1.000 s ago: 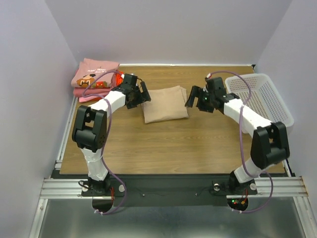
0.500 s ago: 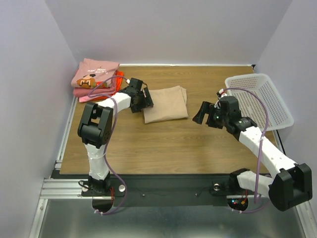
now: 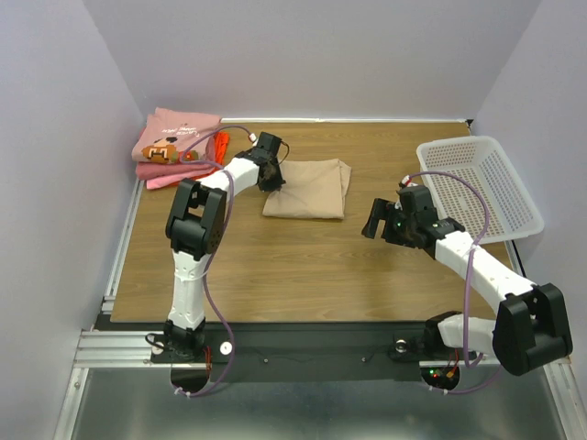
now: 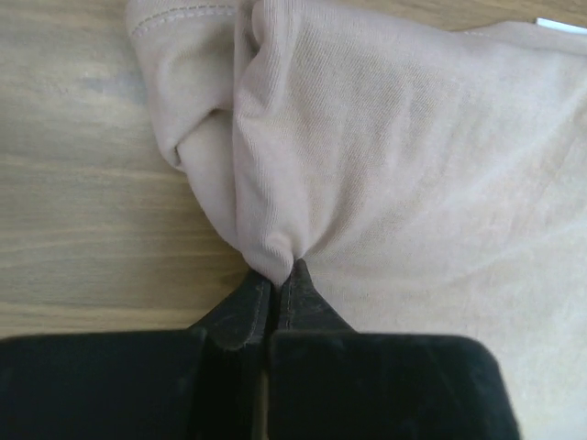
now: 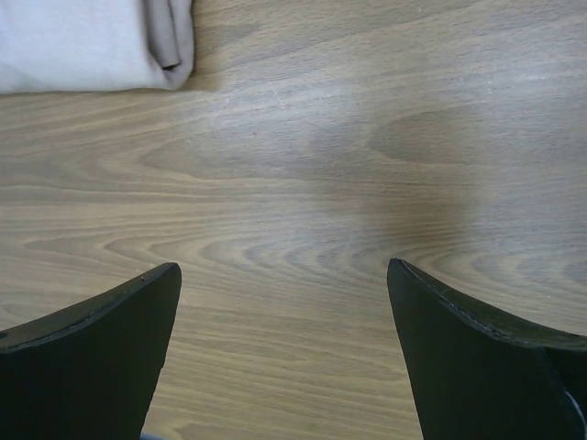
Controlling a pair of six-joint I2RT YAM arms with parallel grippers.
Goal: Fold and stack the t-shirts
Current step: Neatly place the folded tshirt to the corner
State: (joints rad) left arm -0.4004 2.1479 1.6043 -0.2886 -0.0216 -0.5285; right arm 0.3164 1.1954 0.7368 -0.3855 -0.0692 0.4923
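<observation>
A folded tan t-shirt [image 3: 312,191] lies in the middle of the wooden table. My left gripper [image 3: 271,176] is at the shirt's left edge and is shut on a pinched fold of the tan cloth [image 4: 275,183], which bunches up at the gripper [image 4: 280,270] tips. My right gripper [image 3: 371,220] stands open low over bare wood to the right of the shirt, nothing between its fingers [image 5: 284,270]; the shirt's corner [image 5: 83,41] shows at the top left of the right wrist view. A stack with a dusty pink graphic t-shirt [image 3: 174,136] on top, an orange-red one [image 3: 220,145] and a lighter pink one [image 3: 160,174] sits at the back left.
A white mesh basket [image 3: 477,140] stands at the right side of the table, just behind my right arm. The enclosure's pale walls close the table at the back and on both sides. A metal rail runs along the table's left edge.
My left gripper has moved onto the tan shirt's left edge and shut on it, bunching the cloth. My right arm has drawn back from the shirt toward the near right, still open.
</observation>
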